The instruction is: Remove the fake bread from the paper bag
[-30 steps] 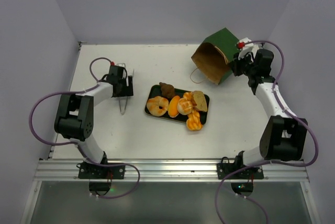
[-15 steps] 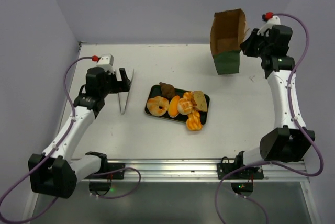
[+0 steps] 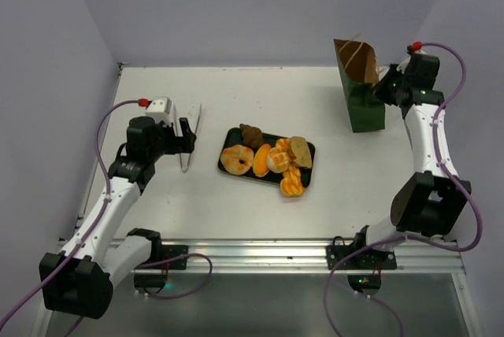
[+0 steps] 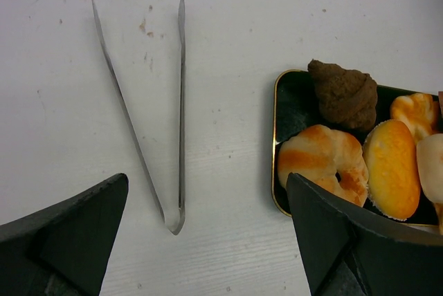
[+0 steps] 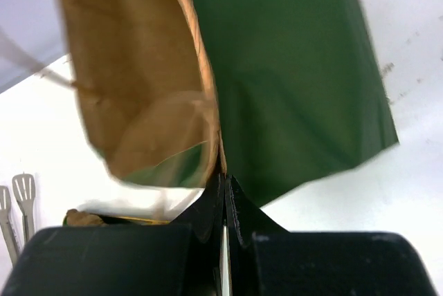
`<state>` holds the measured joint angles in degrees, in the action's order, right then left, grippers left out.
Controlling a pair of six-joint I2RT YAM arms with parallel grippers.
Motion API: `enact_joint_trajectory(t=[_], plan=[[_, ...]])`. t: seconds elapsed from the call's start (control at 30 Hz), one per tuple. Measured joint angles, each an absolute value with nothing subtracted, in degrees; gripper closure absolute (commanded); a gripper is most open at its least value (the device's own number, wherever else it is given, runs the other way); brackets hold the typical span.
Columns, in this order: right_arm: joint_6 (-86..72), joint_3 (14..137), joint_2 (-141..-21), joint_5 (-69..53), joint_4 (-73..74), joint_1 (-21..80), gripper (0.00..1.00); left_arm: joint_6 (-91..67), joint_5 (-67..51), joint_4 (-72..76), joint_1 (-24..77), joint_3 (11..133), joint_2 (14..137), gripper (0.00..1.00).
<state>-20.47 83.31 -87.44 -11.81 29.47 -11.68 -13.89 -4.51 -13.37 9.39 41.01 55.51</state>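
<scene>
On the tray (image 4: 291,102), orange, brown fake bread (image 3: 268,160)

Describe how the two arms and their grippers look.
Both arms share one look: the left arm and right arm have white links between chunky black joint housings, with a lilac cable looping along each and a small red cap near the wrist. The left gripper and right gripper have black, wedge-shaped fingers.
</scene>
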Motion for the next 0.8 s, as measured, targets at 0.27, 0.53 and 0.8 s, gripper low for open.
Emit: enact_joint_trajectory(t=[0.27, 0.53, 0.8], plan=[[-23.0, 78.74, -85.69, -16.49, 28.67, -19.64, 0.76, -13.87, -4.75, -13.37, 9.39, 40.99, 55.33, 0.0], [-21.65, 75.46, -81.6, -17.58, 28.23, -20.71, 0.26, -13.87, -5.61, -13.37, 9.39, 40.99, 55.31, 0.0], [-16.19, 74.41, -75.24, -14.41, 28.21, -20.75, 0.04, -13.87, -5.78, -13.37, 9.41, 40.97, 55.0, 0.0]])
